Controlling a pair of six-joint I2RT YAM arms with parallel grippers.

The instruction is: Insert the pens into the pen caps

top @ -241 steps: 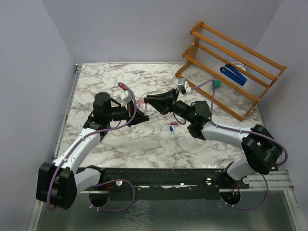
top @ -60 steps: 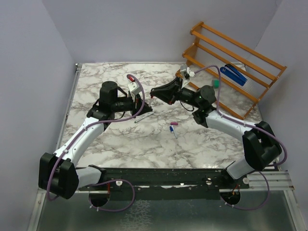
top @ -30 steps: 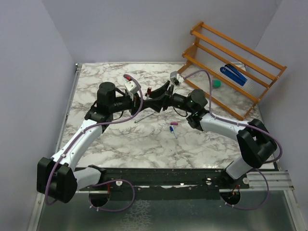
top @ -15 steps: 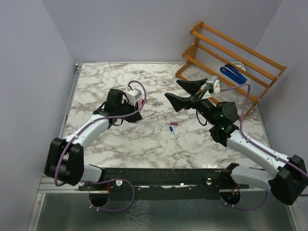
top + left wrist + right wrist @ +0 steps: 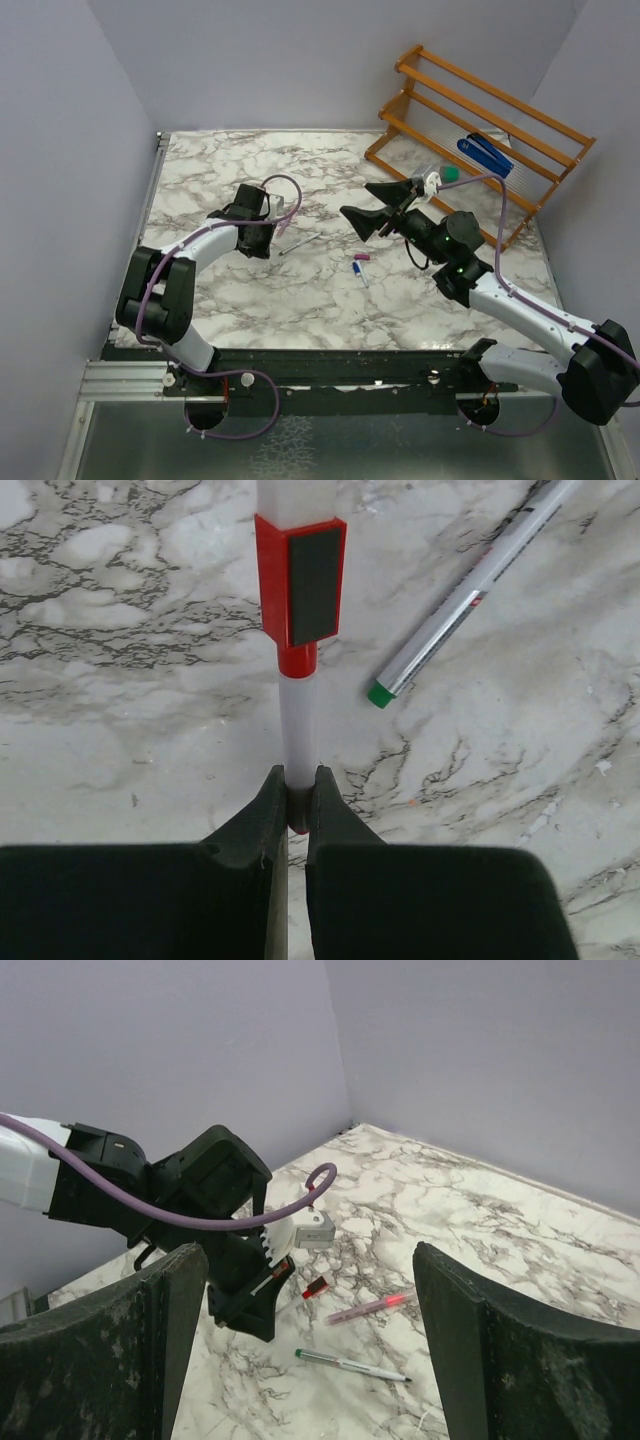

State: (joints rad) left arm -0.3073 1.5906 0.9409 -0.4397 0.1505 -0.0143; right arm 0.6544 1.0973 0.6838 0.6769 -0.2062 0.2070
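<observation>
The fingers of the right gripper [image 5: 377,206] stood spread wide in the top view, above the marble table [image 5: 200,170], with nothing between them. The left gripper [image 5: 266,236] sat low over the table, its grip too small to judge there. A grey pen [image 5: 300,243] lay just beside it. Nearer the middle, a blue-ended pen [image 5: 360,275] lay just beside a pink cap [image 5: 361,258].

In the left wrist view, the left fingers [image 5: 262,810] were pinched tight on a white pen [image 5: 298,730] wearing a red cap [image 5: 300,580]. The green-tipped grey pen lay to its right.

In the right wrist view, the wide-apart fingers [image 5: 100,1360] framed the left gripper, the red cap, the grey pen and a pink pen [image 5: 368,1308] lying on the table.
</observation>
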